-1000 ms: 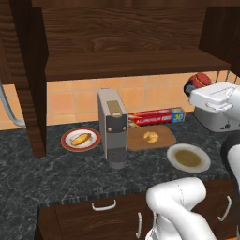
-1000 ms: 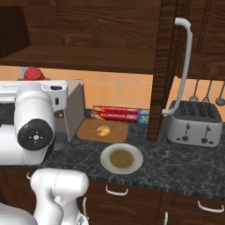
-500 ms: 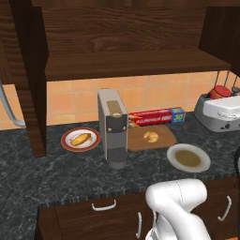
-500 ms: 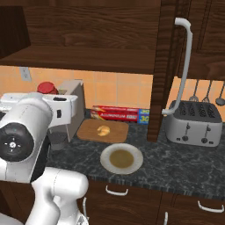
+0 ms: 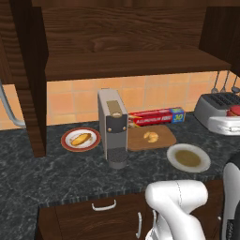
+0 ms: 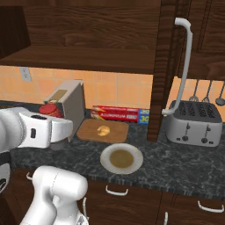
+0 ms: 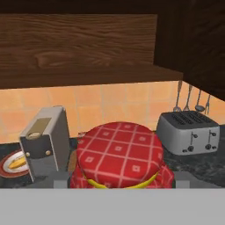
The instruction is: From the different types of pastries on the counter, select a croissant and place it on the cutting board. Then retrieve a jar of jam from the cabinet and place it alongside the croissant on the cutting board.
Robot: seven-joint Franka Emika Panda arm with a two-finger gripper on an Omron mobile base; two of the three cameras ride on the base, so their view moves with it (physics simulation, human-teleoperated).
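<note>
Jaws: clenched on the jar of jam (image 7: 117, 154), whose red checked lid sits close in the hand view; the gripper (image 6: 52, 127) holds it above the front of the tabletop (image 5: 56, 173), left of the cutting board in the right base view.

Jar of jam: carried in the air, level and lid-up, with its red top showing above the white hand in the right base view.

Round plate: a pale dish (image 5: 188, 157) with a brown centre lies in front of the board, between the robot and the target.

Coffee machine: a tall grey appliance (image 5: 113, 127) stands just beside the board's left edge.

Cutting board: the brown wooden board (image 5: 164, 136) lies flat, with the croissant (image 5: 150, 136) resting near its middle.

Foil box: a long red and blue carton (image 5: 156, 116) lies behind the board, against the tiled wall.

Bun: the yellow-orange pastry (image 5: 80, 138) sits on a red-rimmed plate, left of the coffee machine.

Toaster: a silver four-slot toaster (image 6: 192, 124) stands well apart to the right.

Step in hand: likely carrying the jar to the board.

Doing it well: the jar should travel high enough to clear the coffee machine, then descend upright onto bare wood beside the croissant, not on it, before the jaws let go.
</note>
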